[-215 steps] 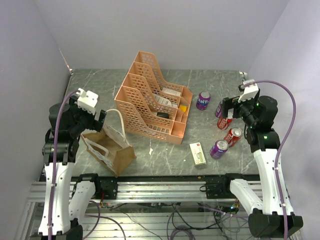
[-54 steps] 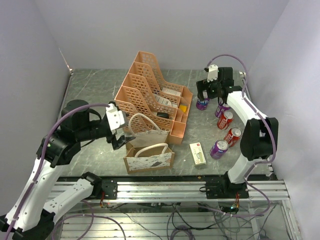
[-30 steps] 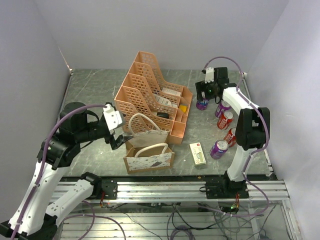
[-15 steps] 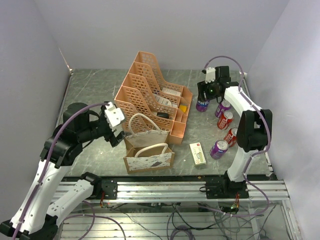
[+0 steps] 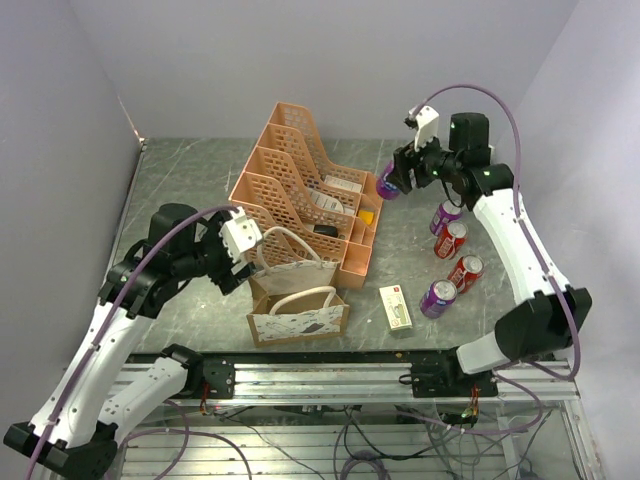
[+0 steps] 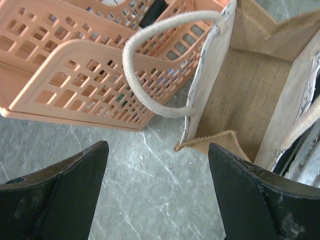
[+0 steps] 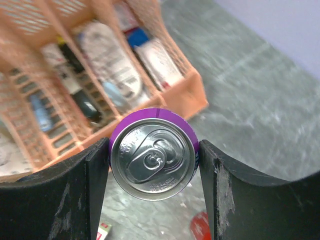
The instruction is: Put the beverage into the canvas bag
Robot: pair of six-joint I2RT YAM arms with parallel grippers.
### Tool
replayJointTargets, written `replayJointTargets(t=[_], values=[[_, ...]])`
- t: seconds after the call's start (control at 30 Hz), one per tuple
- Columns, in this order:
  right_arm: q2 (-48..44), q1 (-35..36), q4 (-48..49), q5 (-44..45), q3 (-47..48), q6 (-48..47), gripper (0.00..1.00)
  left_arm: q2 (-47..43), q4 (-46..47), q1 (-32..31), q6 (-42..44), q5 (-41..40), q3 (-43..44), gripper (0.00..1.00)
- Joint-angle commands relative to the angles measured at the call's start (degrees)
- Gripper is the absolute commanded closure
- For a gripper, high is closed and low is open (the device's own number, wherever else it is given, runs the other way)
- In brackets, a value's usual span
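The beverage point(image 7: 152, 159) is gripped in your right tool point(image 5: 395, 180), up off the bench point(image 5: 190, 165) far behind the canvas bag point(image 5: 300, 322), and your left tool point(image 6: 157, 172) hangs open beside that bag.

Grey marble table point(image 5: 200, 170) carries organizer point(image 5: 290, 190), canvas bag point(image 5: 298, 322), cans point(image 5: 437, 297), box point(image 5: 396, 306)

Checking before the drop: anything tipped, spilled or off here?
Nothing stands out. The can sits tilted in the right gripper, held above the table near the organizer. The bag stands upright with its mouth open, and the left gripper is open beside it. No spill shows.
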Motion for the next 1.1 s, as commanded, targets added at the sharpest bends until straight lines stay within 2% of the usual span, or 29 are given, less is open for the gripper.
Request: replayJointTargets(t=[0.0, 0.2, 0.3, 0.53, 0.77, 1.07], values=[[-5.75, 4.58, 1.64, -10.56, 0.57, -2.25, 1.00, 0.02, -2.58, 0.48, 4.43, 0.35, -0.48, 0.09], [-8.07, 10.68, 2.38, -22.14, -0.85, -2.80, 1.00, 1.65, -2.14, 0.47, 2.07, -0.63, -1.88, 0.13], [-8.10, 12.29, 3.78, -28.55, -2.51, -2.13, 1.00, -0.23, 1.78, 0.51, -2.42, -4.35, -3.53, 0.12], [-7.49, 20.46, 4.81, -31.47, -4.90, -5.06, 1.00, -2.71, 5.22, 1.60, -6.93, -9.81, -4.22, 0.13], [-6.33, 29.08, 4.81, -28.82, -5.57, -8.25, 1.00, -0.88, 7.09, 5.06, -10.86, -3.98, -3.92, 0.17], [-3.15, 36.58, 6.49, -24.10, -7.59, -10.03, 1.00, 8.36, 7.21, 5.14, -12.80, 8.28, 0.72, 0.25]])
